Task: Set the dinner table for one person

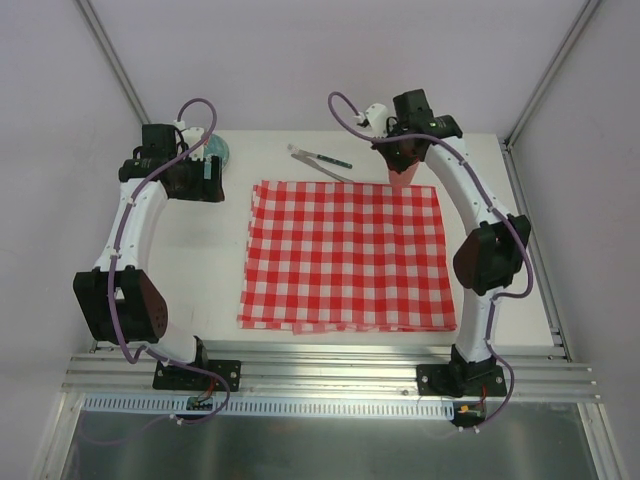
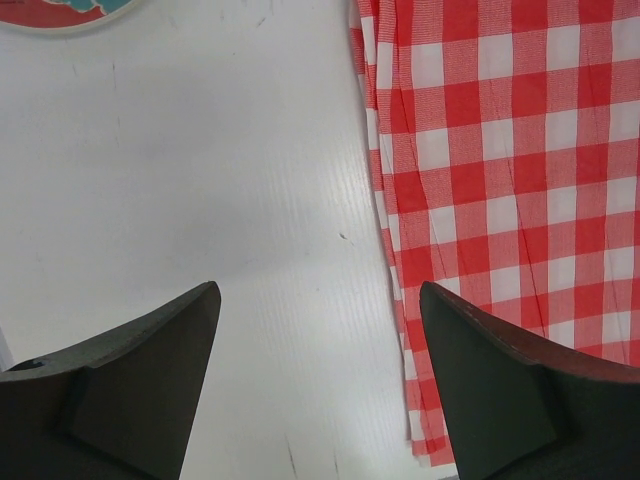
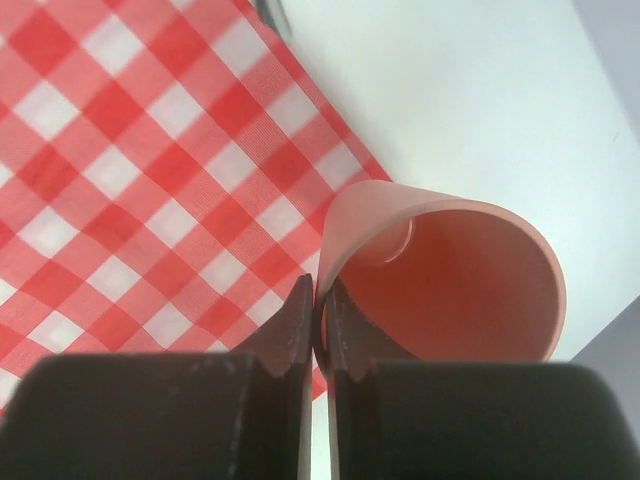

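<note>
The plate [image 2: 50, 10] is mostly cut off above.

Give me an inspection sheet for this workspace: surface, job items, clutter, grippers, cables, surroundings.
Surface: off-white table, checked cloth spread across its middle.
Job's things: pink cup at the cloth's far right corner; cutlery beyond the cloth's far edge; patterned plate at far left.
Clutter: nothing seen.
Grippers: left gripper open above bare table beside the cloth; right gripper shut on the cup's rim.
Cables: purple cables looped along both arms.
Surroundings: pale walls; aluminium rails along the near edge.
</note>
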Motion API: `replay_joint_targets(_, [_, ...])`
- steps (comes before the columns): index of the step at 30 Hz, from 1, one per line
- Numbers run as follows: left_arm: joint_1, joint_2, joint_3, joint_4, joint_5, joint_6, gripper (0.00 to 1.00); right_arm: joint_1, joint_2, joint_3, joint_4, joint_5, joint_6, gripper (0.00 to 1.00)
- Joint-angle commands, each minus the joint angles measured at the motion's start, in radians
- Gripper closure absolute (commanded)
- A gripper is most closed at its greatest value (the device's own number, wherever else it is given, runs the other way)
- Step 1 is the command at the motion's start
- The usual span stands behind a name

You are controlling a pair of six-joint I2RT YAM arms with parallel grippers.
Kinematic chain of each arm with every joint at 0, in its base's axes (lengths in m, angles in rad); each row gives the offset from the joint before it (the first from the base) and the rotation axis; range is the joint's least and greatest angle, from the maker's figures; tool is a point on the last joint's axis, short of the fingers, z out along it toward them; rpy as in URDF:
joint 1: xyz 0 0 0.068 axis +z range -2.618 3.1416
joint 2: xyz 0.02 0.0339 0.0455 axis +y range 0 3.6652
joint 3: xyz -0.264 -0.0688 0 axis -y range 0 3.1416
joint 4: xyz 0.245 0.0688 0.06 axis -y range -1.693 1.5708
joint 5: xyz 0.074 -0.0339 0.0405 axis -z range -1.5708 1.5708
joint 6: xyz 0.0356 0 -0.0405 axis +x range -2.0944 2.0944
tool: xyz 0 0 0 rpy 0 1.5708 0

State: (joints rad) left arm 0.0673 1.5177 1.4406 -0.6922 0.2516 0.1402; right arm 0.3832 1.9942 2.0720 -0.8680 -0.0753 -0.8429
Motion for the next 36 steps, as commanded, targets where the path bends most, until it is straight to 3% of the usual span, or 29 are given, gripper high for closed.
replay_joint_targets(1, [0.011,-0.01,0.0,0.014,0.021,-0.01,0.18,-0.052,0.029,0.056,-0.04,-0.017,0.097,0.99])
replay_joint_targets(18, [0.011,-0.065,-0.057,0.01,-0.023,0.022,0.18,-0.193,0.095,-0.029,-0.039,-0.078,0.142,1.0])
replay_joint_targets(31, [0.014,-0.085,-0.063,-0.009,-0.057,0.047,0.18,-0.208,0.196,0.039,-0.026,-0.063,0.15,0.99])
replay_joint_targets(36, [0.02,-0.088,-0.062,-0.009,-0.052,0.042,0.18,-0.207,0.154,0.025,-0.034,-0.038,0.149,0.6])
